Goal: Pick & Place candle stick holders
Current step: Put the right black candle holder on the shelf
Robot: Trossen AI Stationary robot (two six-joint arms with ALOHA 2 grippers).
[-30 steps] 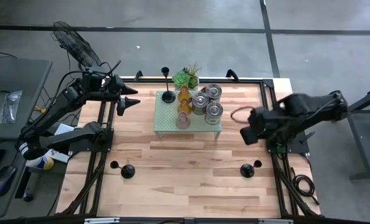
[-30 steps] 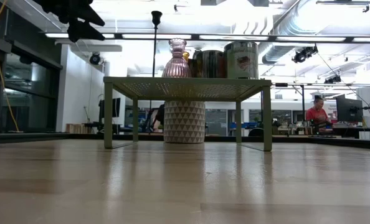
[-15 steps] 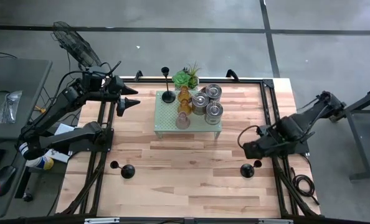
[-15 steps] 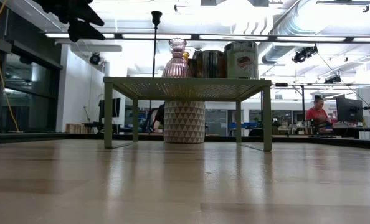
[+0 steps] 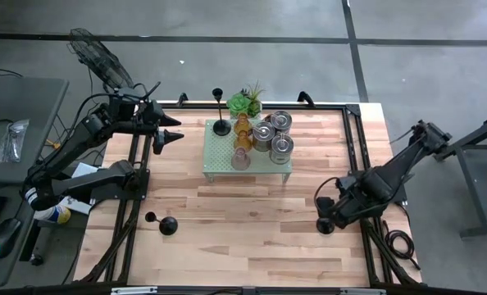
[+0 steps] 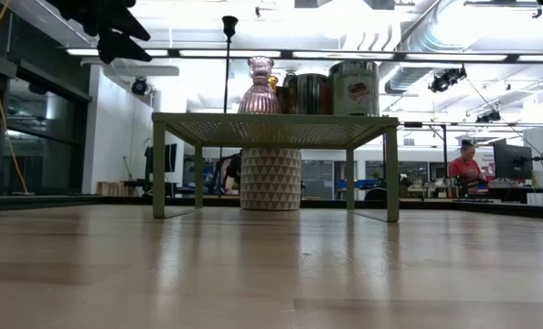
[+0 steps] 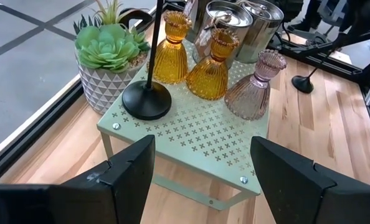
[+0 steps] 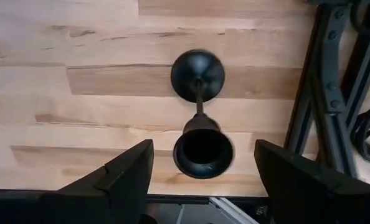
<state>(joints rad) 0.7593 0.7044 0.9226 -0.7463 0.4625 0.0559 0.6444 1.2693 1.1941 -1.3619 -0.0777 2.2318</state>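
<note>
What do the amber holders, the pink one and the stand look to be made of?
Amber holders: likely ribbed glass, translucent and glossy. Pink holder: the same ribbed glass look, paler tint. Stand: probably painted sheet metal, matte pale green, punched with small cross-shaped holes.

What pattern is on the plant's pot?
Raised white triangles cover the plant's pot, clearest in the left wrist view.

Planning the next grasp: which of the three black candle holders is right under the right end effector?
The black holder near the table's right edge, framed by the open right end effector; the others are on the stand and at front left.
</note>
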